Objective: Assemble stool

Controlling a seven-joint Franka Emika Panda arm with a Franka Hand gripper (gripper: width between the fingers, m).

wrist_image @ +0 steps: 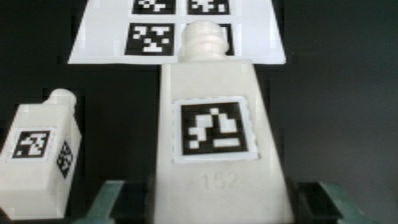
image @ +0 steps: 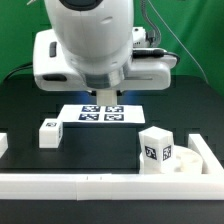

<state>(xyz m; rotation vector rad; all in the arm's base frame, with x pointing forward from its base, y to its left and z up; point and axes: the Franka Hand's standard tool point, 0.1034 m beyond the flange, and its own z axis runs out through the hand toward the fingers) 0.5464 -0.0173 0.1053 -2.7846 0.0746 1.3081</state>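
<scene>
A leg (wrist_image: 217,130) of the stool is pinched at its broad end by the gripper (wrist_image: 215,203). In the wrist view the dark fingers (wrist_image: 112,200) are pressed against its two sides. The leg's tagged face is turned to the wrist camera. Its narrow pegged end is pointed toward the marker board (wrist_image: 178,30), over the black table (wrist_image: 338,110). The leg is not touching the table. In the exterior view this leg is partly hidden behind the arm (image: 90,40), which is hung over the marker board near the middle of the table.

A loose leg (image: 48,132) is laid on the table at the exterior view's left of the marker board. In the wrist view it is seen beside the held leg and apart from it, with tags on two of its faces.

The seat (image: 183,161) is set at the exterior view's right, close to the white rails (image: 100,185) by which the table is bordered. An upright leg (image: 152,148) is stood at the seat's edge, on the exterior view's left of it, with a tag faced to the camera. Whether it is plugged into a socket cannot be told.
</scene>
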